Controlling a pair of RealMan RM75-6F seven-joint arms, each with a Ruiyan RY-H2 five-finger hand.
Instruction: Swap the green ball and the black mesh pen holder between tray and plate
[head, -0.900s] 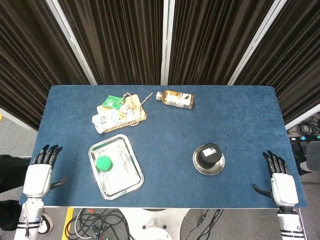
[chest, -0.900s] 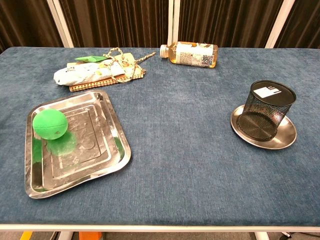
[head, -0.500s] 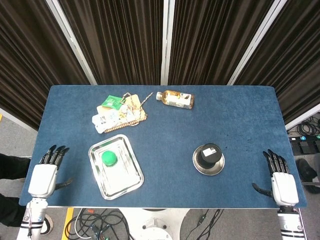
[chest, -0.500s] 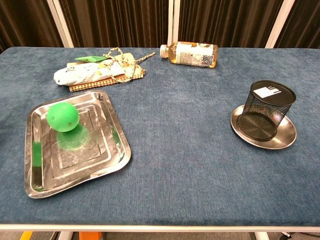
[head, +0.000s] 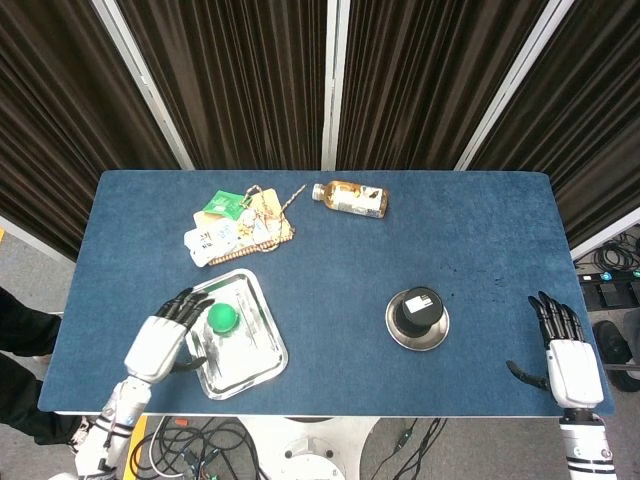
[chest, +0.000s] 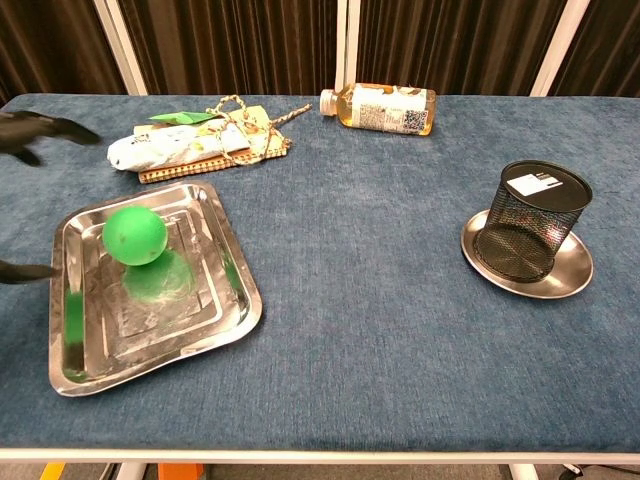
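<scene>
The green ball (head: 222, 317) (chest: 134, 235) lies in the steel tray (head: 250, 355) (chest: 200, 320) at the front left of the table. My left hand (head: 164, 340) hovers at the tray's left edge with its fingers (chest: 40, 127) spread toward the ball, not touching it. On the right, the black mesh pen holder (head: 417, 309) (chest: 534, 219) stands upside down on the round steel plate (head: 398, 334) (chest: 570, 277). My right hand (head: 567, 358) hovers open beside the table's front right corner, far from the plate.
A pile of snack packets with a braided cord (head: 235, 222) (chest: 195, 140) lies behind the tray. A bottle of amber drink (head: 350, 198) (chest: 382, 106) lies on its side at the back centre. Blue cloth covers the table (head: 330, 280).
My left hand has swung in from over the table's front left corner to the tray, fingers opened toward the ball. The ball rolled slightly within the tray. The right hand barely moved.
</scene>
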